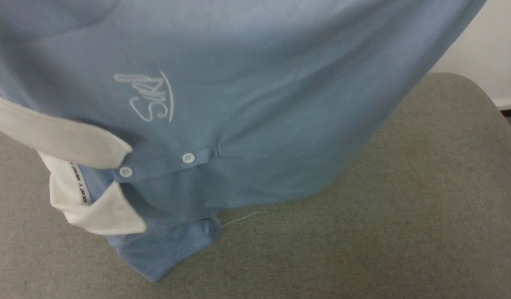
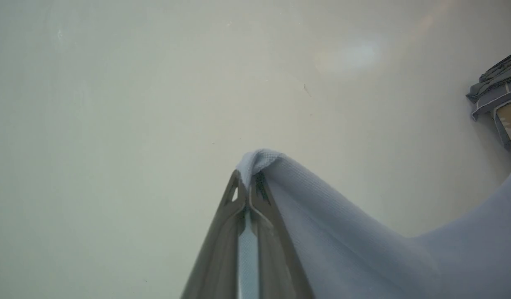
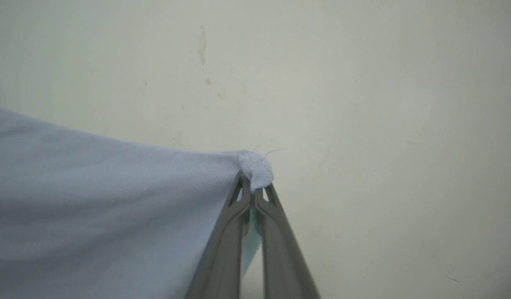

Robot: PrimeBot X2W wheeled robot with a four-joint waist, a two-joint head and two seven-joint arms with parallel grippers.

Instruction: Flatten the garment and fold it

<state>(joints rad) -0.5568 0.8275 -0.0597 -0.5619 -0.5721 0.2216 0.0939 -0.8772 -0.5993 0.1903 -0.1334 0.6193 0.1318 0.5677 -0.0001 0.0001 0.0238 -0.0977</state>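
**Above a grey surface, a blue polo hangs from two closed grippers**

In the head view, the shirt (image 1: 259, 104) fills the upper and left part of the picture, held up and spread wide, with its front facing the camera. It hangs sideways. The white collar (image 1: 60, 137) sits low at the left, open, with a printed label strip showing inside it. Two white buttons (image 1: 188, 158) lie along the placket just right of the collar. A white script logo (image 1: 149, 97) sits above them, turned so that it does not read upright. One short sleeve (image 1: 168, 245) droops lowest, and its tip rests on the grey surface (image 1: 404, 207) at the near left. A thin loose thread (image 1: 245, 218) trails from the shirt onto the surface beside that sleeve. The surface has a rounded far right corner, with a pale wall (image 1: 487, 54) beyond it.

In the left wrist view, the left gripper (image 2: 249, 178) is pinched tight on a bunched corner of the shirt, and the cloth falls away to the right. A grey bundle of fabric (image 2: 496, 87) shows at the right edge.

In the right wrist view, the right gripper (image 3: 253, 187) is closed narrowly on another bunched corner of the shirt. The cloth stretches away to the left against a pale background.
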